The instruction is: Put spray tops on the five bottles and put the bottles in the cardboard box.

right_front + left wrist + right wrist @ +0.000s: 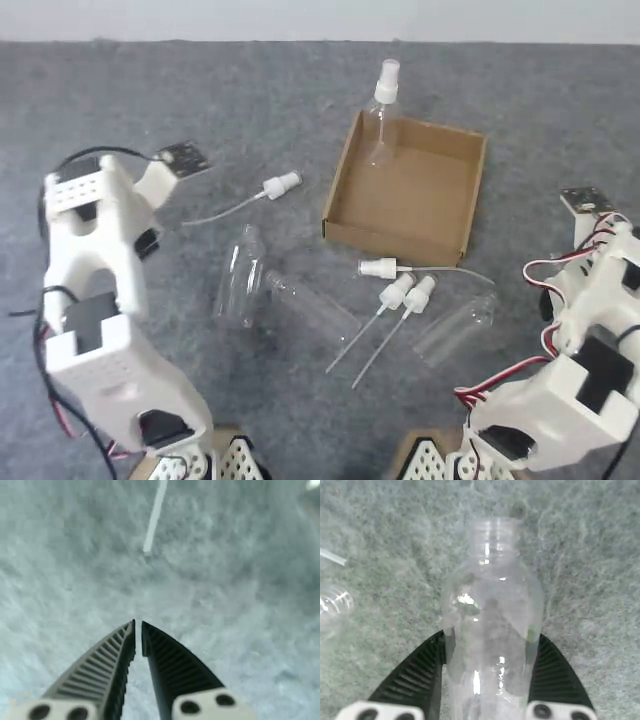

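My right gripper is shut on a clear, uncapped bottle, a finger pressed on each side and the open neck pointing away. My left gripper is shut and holds nothing, low over the grey mat, just short of the end of a spray top's white tube. That spray top lies left of the cardboard box. One bottle with a spray top stands in the box's far corner. Three bare bottles lie on the mat, with three spray tops among them.
The left arm stands at the left of the mat, the right arm at the right. Another bottle's neck lies close beside the held bottle. Bare mat stretches behind the box and along the front middle.
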You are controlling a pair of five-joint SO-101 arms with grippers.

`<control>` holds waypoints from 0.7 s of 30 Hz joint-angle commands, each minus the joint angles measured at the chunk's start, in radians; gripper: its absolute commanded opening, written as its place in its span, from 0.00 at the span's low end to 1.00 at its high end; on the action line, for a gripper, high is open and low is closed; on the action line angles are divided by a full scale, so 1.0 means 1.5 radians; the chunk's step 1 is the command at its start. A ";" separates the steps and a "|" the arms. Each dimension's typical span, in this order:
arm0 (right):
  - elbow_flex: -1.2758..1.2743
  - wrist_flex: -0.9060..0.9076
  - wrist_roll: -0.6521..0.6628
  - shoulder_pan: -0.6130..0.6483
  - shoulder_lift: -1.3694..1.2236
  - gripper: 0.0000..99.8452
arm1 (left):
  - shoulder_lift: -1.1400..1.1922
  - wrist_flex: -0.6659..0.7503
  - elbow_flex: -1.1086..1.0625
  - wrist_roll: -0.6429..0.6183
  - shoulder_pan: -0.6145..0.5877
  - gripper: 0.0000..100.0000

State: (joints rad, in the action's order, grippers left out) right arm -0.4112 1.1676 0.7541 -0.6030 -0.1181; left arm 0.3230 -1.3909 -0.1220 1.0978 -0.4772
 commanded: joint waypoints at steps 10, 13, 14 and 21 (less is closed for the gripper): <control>0.004 0.006 0.003 0.011 0.046 0.15 | -0.085 0.129 0.093 -0.303 0.228 0.13; 0.004 0.006 0.006 0.010 0.042 0.15 | -0.049 0.225 0.095 -0.369 0.289 0.21; 0.004 0.006 0.006 0.008 0.042 0.15 | -0.032 0.253 0.096 -0.384 0.306 0.21; 0.004 0.005 0.007 0.009 0.042 0.15 | 0.092 0.389 0.124 -0.415 0.353 0.21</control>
State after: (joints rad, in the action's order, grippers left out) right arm -0.4112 1.1676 0.7541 -0.5984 -0.1181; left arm 0.4473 -0.8784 -0.0130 0.4964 0.0414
